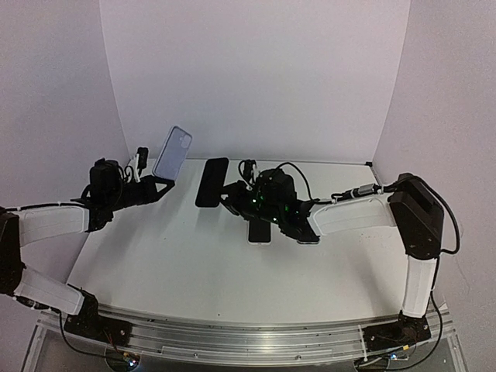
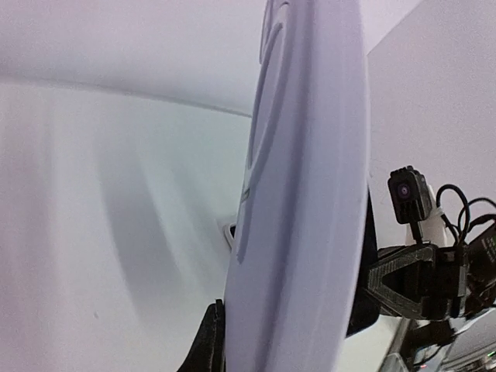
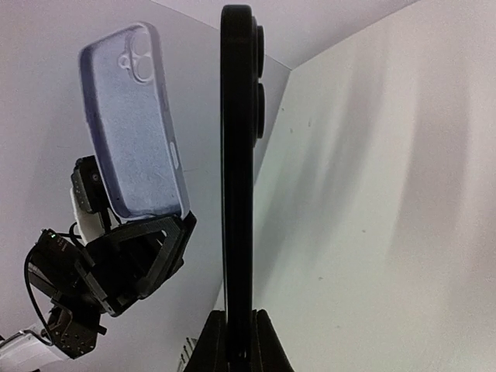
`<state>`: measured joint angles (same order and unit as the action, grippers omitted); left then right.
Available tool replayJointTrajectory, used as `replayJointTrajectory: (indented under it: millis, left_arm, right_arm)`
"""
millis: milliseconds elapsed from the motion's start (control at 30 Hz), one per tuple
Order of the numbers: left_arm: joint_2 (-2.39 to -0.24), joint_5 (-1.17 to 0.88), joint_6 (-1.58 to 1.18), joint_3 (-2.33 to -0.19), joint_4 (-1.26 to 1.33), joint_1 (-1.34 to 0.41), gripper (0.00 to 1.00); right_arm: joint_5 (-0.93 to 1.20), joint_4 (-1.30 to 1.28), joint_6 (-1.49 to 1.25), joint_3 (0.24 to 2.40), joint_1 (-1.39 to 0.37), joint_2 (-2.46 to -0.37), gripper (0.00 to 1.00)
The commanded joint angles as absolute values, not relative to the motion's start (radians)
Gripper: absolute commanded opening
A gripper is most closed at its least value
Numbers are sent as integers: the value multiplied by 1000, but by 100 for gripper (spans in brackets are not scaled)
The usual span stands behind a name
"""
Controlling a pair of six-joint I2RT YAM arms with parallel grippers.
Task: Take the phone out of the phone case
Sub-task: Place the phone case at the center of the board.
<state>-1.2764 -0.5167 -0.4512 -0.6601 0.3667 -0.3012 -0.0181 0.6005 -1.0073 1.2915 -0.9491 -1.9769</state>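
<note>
The lavender phone case (image 1: 172, 153) stands tilted upright above the table's back left, empty, with my left gripper (image 1: 159, 182) shut on its lower end. In the left wrist view the case (image 2: 310, 194) fills the middle, pinched between the dark fingers (image 2: 208, 341). The black phone (image 1: 211, 182) is held apart from the case, just to its right, with my right gripper (image 1: 230, 190) shut on its lower end. In the right wrist view the phone (image 3: 236, 170) is seen edge-on, rising from the gripper (image 3: 238, 333), and the case (image 3: 136, 124) shows its inside further left.
A flat dark and white object (image 1: 260, 232) lies on the white table (image 1: 178, 256), partly under the right arm. White backdrop walls (image 1: 256, 77) close the back and sides. The left wrist's camera (image 2: 407, 194) is close beside the case.
</note>
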Motion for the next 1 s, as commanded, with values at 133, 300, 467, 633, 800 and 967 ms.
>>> replayJointTrajectory:
  millis: [133, 300, 467, 633, 800, 967]
  left_arm:
    - [-1394, -584, -989, -551, 544, -299, 0]
    - [-1468, -579, -1066, -518, 584, -307, 0]
    - [-1542, -580, -1112, -480, 651, -317, 0]
    - [-1621, -574, -1137, -488, 699, -329, 0]
    - [-1699, -546, -1178, -513, 742, -373, 0]
    - [-1761, -494, -1229, -543, 751, -421, 0]
  right_arm:
    - [-18, 563, -915, 1203, -912, -1834, 0]
    - [59, 438, -861, 1267, -880, -1874, 0]
    - [117, 417, -874, 1316, -863, -1938, 0]
    - [169, 406, -880, 1365, -852, -1990, 0]
    - [197, 395, -903, 1385, -838, -2025, 0]
    - [207, 390, -914, 1378, -830, -2034, 0]
